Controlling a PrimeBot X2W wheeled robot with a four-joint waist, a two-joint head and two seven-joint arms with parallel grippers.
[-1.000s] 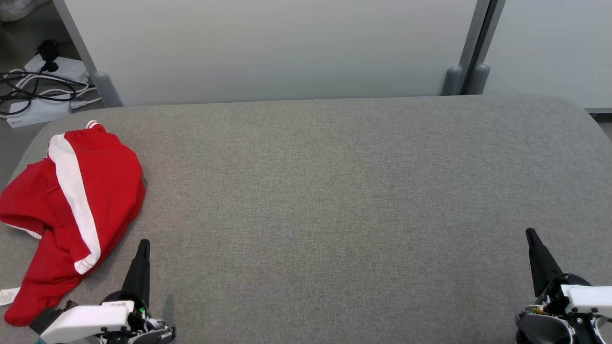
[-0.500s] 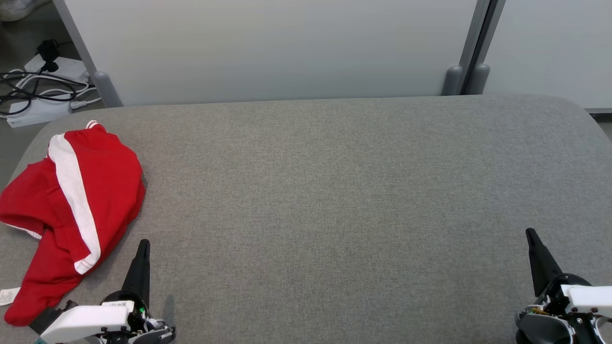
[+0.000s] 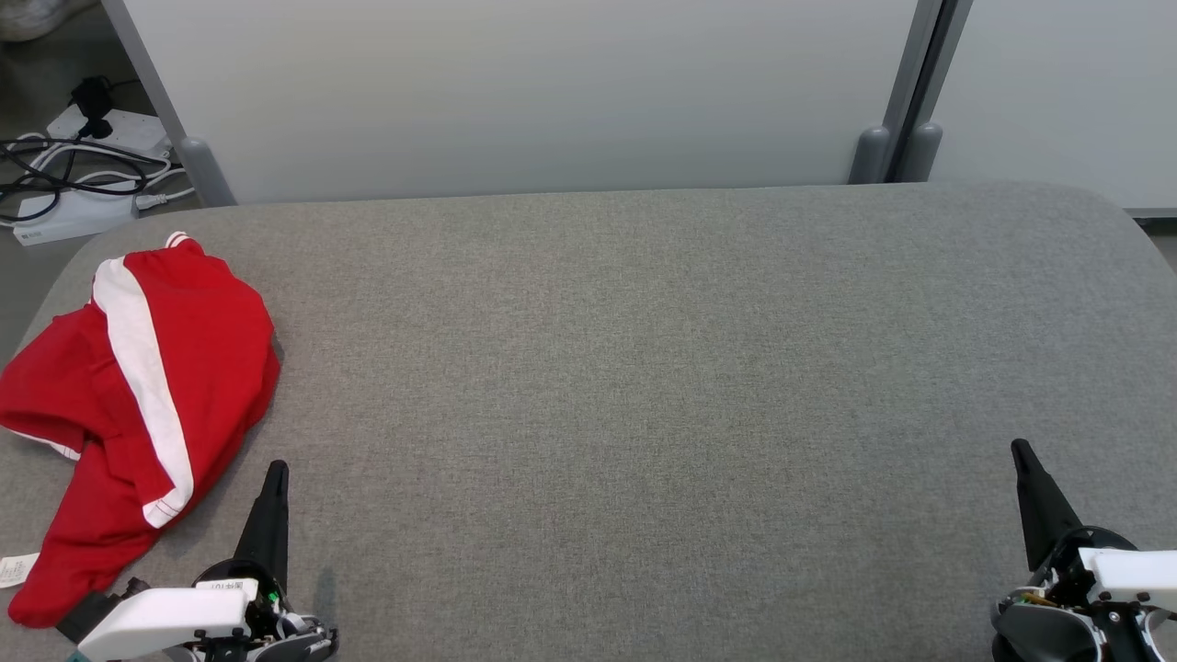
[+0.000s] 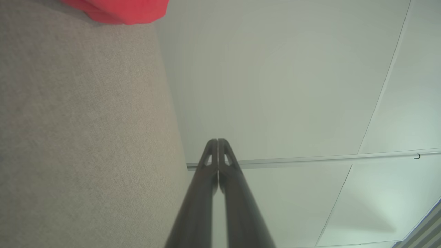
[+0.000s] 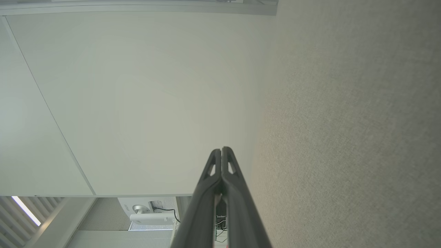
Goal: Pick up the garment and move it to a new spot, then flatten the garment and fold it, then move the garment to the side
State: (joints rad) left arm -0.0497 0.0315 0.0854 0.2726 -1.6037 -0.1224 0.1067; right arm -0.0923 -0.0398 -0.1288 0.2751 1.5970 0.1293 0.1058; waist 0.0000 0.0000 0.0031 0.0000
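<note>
A red garment (image 3: 138, 405) with a white stripe lies crumpled at the far left of the grey fabric table (image 3: 644, 386); a white tag sticks out at its lower left. My left gripper (image 3: 275, 471) hovers above the table near the front edge, just right of the garment's lower part, fingers shut together and holding nothing. The left wrist view shows those shut fingers (image 4: 218, 142) and a corner of the red garment (image 4: 120, 10) at the top. My right gripper (image 3: 1018, 449) hovers at the front right, far from the garment, also shut and empty, as the right wrist view (image 5: 221, 150) confirms.
White partition panels (image 3: 515, 92) stand behind the table with grey posts (image 3: 892, 152) at the back right. Power strips and tangled cables (image 3: 74, 175) lie on the floor beyond the table's back left corner. The table's wide middle and right are bare grey fabric.
</note>
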